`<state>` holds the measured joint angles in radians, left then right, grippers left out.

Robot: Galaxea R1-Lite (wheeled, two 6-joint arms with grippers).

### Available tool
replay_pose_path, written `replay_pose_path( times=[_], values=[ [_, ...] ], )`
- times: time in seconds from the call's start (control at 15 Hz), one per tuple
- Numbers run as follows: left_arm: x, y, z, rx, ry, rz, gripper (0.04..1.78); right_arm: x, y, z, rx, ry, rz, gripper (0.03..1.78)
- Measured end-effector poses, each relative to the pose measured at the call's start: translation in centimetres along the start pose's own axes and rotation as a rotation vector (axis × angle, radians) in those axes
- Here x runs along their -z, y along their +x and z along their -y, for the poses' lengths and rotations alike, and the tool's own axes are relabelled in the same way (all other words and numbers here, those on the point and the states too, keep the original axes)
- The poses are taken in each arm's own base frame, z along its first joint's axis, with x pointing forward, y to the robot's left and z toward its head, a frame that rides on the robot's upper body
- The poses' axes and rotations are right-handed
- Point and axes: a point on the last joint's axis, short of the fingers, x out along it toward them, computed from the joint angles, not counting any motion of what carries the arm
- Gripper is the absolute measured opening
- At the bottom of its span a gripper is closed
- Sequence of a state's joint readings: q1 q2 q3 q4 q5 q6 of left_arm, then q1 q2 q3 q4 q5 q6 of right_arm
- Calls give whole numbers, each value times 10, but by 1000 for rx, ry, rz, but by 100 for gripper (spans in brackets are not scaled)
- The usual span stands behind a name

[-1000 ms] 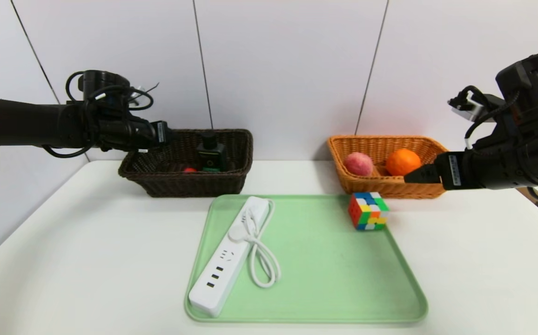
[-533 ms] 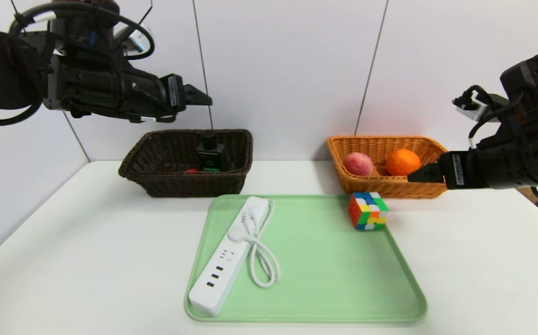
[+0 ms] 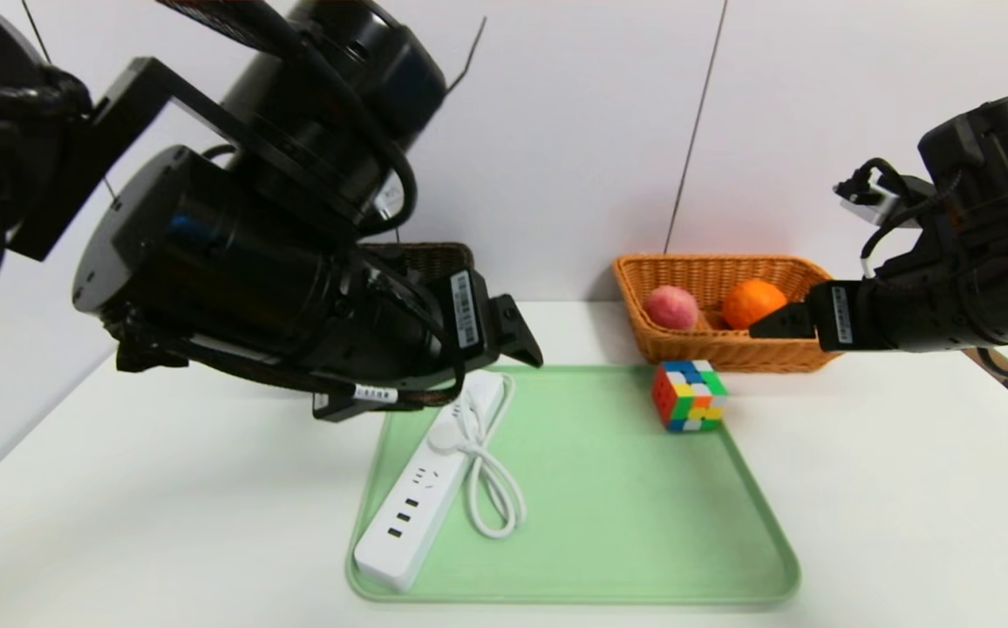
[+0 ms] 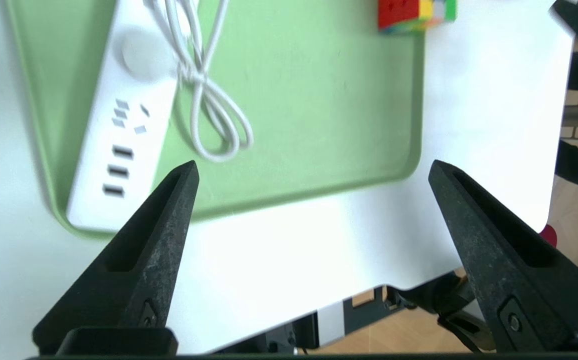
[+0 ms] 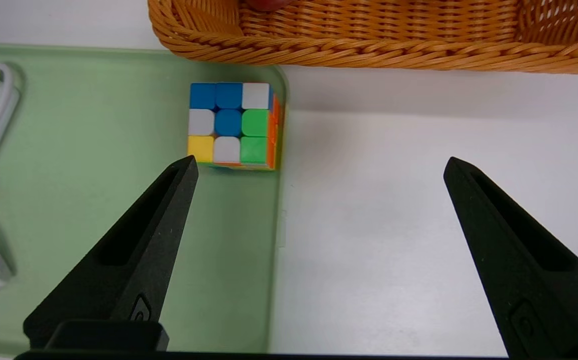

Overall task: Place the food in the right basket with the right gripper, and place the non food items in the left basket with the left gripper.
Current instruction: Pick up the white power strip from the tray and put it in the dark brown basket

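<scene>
White panelled walls stand behind a white table holding a green tray. On the tray lie a white power strip with its looped cord, and a colourful puzzle cube at the far right corner, just in front of the orange basket, which holds a peach and an orange. The dark basket sits mostly hidden behind the left arm.

Likely risks: the long strip could tip or its cord snag on the basket rim, and the cube sits close to the orange basket, so a reach might bump it.

The left gripper hangs above the tray's far left corner, jaws wide apart and empty. The right gripper hovers beside the orange basket, jaws also spread and empty.
</scene>
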<state>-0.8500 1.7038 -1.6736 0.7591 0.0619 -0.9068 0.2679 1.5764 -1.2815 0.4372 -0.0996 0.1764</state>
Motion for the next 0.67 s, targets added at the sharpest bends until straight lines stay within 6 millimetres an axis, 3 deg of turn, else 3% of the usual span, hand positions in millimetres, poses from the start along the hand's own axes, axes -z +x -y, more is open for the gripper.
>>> replay_pose_path(
  times=[0.27, 0.67],
  values=[
    [16, 33, 4, -79, -19, -122, 166, -1, 1, -15, -60, 86, 32, 170],
    [20, 79, 19, -85, -181, -308, 168, 3, 5, -8, -74, 112, 5, 170]
  ],
)
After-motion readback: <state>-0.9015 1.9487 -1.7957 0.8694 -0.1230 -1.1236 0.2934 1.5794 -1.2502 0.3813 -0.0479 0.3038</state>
